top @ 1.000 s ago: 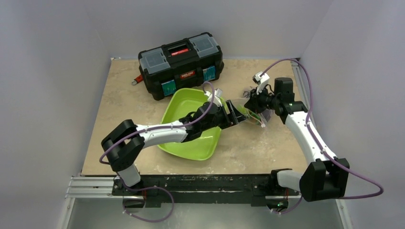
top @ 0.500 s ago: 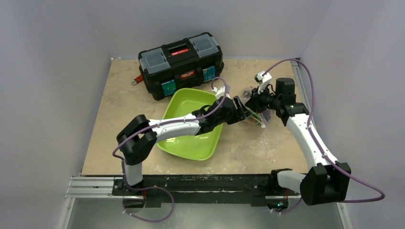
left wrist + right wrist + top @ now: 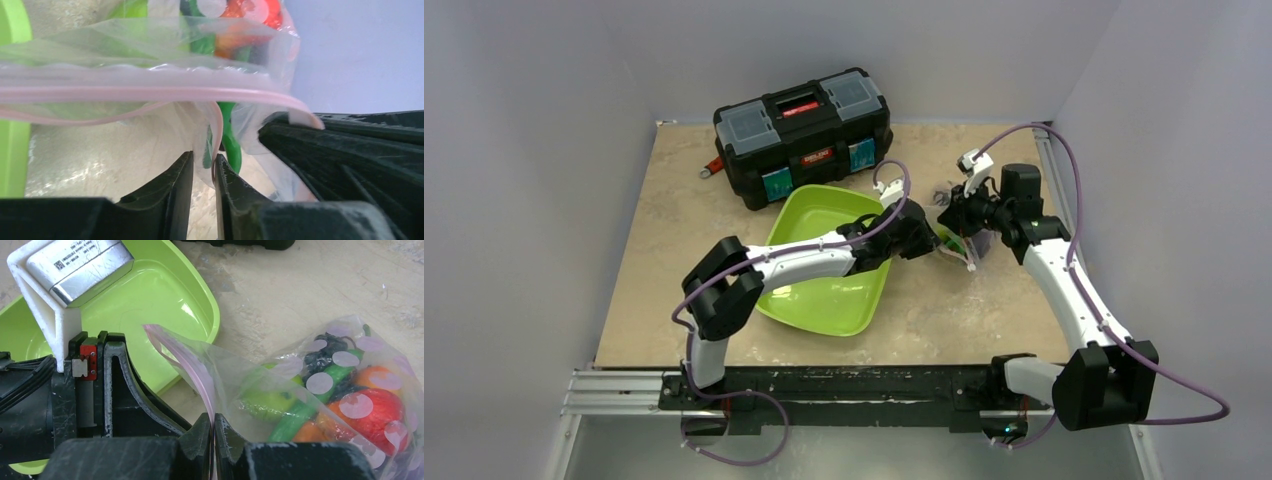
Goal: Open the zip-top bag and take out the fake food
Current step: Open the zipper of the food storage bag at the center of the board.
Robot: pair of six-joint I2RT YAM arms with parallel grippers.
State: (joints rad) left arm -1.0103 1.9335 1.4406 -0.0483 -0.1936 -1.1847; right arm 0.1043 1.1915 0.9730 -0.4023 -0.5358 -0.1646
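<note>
The zip-top bag (image 3: 961, 245) lies right of the lime-green tray (image 3: 809, 215), with both grippers at its mouth. My right gripper (image 3: 214, 422) is shut on one side of the pink zip strip (image 3: 200, 375). My left gripper (image 3: 204, 162) has its jaws a narrow gap apart, and the other lip of the bag (image 3: 212, 130) hangs down between them. The fake food sits inside the clear plastic: a red strawberry (image 3: 375, 415), a lime (image 3: 265, 400), a green bean pod (image 3: 300, 415), dark berries (image 3: 325, 352) and an orange (image 3: 377, 377).
A black toolbox (image 3: 804, 135) stands at the back of the table behind the tray. The tray's rim (image 3: 212, 315) lies close to the left of the bag. The left arm (image 3: 804, 262) stretches across the tray.
The left arm has stayed at the bag's mouth, and its jaws have narrowed around the bag's lip. The right gripper has kept its hold.
</note>
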